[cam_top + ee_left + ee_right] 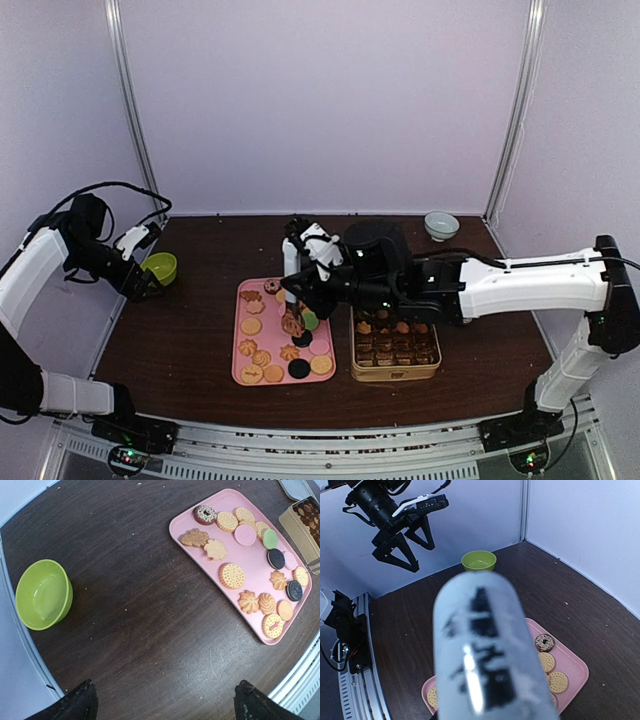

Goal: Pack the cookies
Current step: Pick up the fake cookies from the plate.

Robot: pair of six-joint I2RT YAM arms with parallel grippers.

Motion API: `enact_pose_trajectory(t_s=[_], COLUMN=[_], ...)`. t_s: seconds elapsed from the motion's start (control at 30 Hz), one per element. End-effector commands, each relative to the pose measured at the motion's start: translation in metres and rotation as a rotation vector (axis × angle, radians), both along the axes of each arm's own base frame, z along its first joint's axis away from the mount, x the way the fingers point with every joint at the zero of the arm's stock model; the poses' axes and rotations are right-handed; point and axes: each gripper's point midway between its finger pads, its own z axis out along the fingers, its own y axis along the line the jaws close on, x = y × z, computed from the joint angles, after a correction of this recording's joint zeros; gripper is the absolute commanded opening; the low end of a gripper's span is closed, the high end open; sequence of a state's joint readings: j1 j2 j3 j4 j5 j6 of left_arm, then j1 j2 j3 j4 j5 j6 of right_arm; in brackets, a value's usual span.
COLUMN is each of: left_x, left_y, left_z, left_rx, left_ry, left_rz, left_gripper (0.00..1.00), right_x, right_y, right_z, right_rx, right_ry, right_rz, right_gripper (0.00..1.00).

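The cookies, tan rounds and flower shapes with pink, green and black discs, lie spread on a pink tray at mid-table. A few others already lie in the back compartments of the tin box just beside the tray's right edge. Above the tray's right half you see the right gripper, clenched on the metal tongs, which blur across the right wrist view. Well apart at the table's left side, the left gripper hangs released, fingers spread wide, near the green bowl.
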State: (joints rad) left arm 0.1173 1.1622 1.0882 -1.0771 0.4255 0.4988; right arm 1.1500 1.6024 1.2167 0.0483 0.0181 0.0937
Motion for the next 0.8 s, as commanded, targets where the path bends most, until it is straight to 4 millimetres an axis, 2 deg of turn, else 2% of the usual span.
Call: enact_pose_trajectory(t_s=[0.0,0.3,0.4,0.6,0.77], left_x=[-0.005,-0.006,-0.006,-0.008,-0.008], left_y=[0.0,-0.001,-0.001,0.0,0.0], left_z=[-0.001,-0.001,-0.001,-0.001,0.003], left_rx=[-0.006,-0.011,-0.009,0.002,0.004], left_ry=[0.008,0.007,0.007,0.006,0.0], left_rz=[-0.008,-0.011,-0.01,-0.013,-0.016], left_gripper=[0.98,0.98,0.98,0.98,0.98], right_x=[-0.007,-0.017,-0.012,0.0,0.007], right_y=[0.039,0.085,0.092,0.102,0.104], right_z=[0.021,-0.009,-0.016,-0.017,-0.026], right_rx=[0.113,0.099,0.087,0.075,0.045], right_ry=[0.009,0.057,0.058,0.026,0.006], right_rz=[0.073,0.14,0.131,0.093,0.068], right_gripper=[0.26,0.3,0.31,0.33,0.36])
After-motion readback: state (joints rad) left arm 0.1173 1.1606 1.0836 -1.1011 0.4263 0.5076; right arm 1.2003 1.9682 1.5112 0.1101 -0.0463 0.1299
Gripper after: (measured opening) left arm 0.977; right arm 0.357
